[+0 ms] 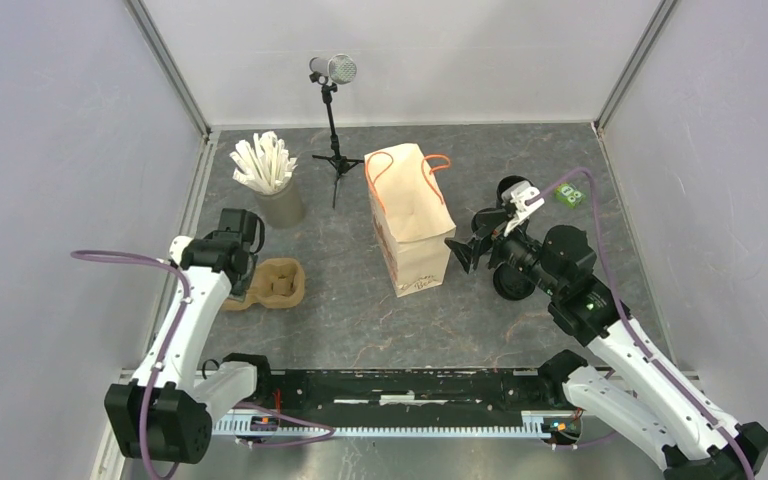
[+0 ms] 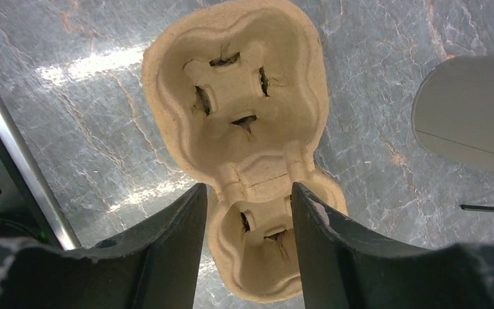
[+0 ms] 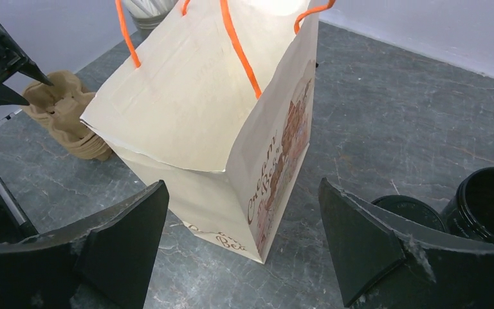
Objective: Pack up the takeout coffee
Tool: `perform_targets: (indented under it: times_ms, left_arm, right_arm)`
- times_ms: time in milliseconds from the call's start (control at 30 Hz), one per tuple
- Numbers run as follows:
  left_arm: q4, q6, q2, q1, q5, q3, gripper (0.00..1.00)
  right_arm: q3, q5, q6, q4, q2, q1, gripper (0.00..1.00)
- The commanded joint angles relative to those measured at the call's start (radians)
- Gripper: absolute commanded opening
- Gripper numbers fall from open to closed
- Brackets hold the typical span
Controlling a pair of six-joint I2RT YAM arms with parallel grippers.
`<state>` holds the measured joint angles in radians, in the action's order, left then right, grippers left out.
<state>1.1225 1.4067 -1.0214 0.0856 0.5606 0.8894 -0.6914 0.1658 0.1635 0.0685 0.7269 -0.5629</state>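
Bench (image 1: 360,320): grey stone-look top, walled on 3 sides.

Bag (image 1: 408,222): brown paper with orange handles and print on its side. It stands upright about mid-bench.

Cup (image 3: 489,206): black, open-topped, and upright on the bench. It is right of the bag, on the right half of the bench beside the right arm. It is not in the bag.

Lid (image 3: 411,211): black and round, lying flat on the bench just beside the cup on the side toward the bag. The right wrist view cuts off its lower part behind a finger, so I cannot tell whether it touches the cup.

Right fingers (image 3: 122,238): spread wide and holding nothing. They point at the bag's right side. In the top view the tips sit just beside the bag; contact cannot be told.

Left fingers (image 2: 173,251): spread and holding nothing. They point down over the tray (image 2: 238,109), 1 on each side of its narrow waist. They do not touch it.

Tray: tan pulp with 2 cup wells, lying near the left edge of the bench.

Stick cup (image 1: 278,205): grey, full of white sticks, toward the far-left corner and a little apart from the tray.

Mic (image 1: 333,69): on a small tripod near the far edge, left of the middle.

Green block (image 1: 570,196): small, near the right edge toward the far side.
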Motion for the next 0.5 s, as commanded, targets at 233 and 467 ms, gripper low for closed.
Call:
perform_targets:
  times_ms: [233,467]
  left_arm:
    - [-0.123,-0.008,-0.083,-0.022,-0.055,-0.009,0.57]
    - [-0.134,0.017,-0.124,-0.027,-0.074,-0.016,0.52]
  right_arm:
    - [-0.035,0.006,-0.014,-0.014,0.004,-0.003,0.95]
    - [-0.057,0.004,-0.017,0.014,0.013,-0.004,0.95]
